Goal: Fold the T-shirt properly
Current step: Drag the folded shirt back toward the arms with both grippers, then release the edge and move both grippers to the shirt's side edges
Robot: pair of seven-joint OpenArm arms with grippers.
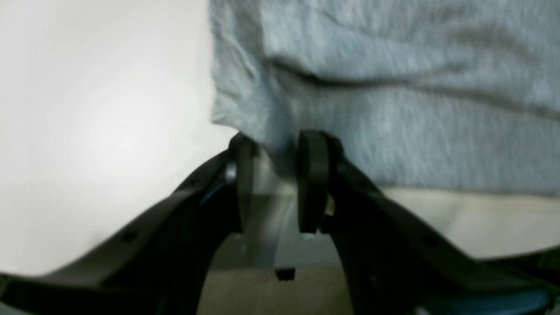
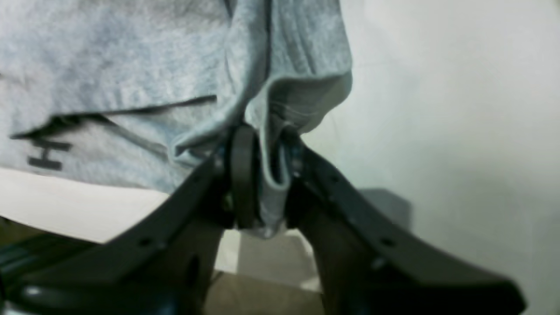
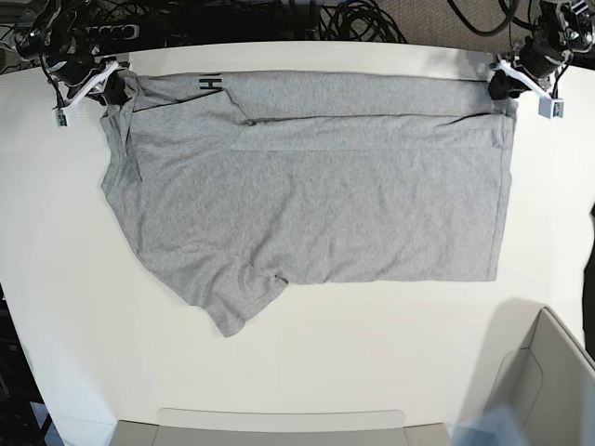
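T-shirt (image 3: 316, 195) on table (image 3: 372, 362), between the two arms

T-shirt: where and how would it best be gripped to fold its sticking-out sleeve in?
Probably by the tip of the sleeve, from the base view's bottom edge: it juts out past the shirt's straight hem as a single free corner, lying flat on the table.

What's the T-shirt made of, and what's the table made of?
The T-shirt looks like soft cotton knit with a dull finish: its speckled grey cloth bends into little folds and wrinkles. The table looks smooth and a bit shiny, with pale glare on its white top. It might be plastic or painted wood; I can't tell which.
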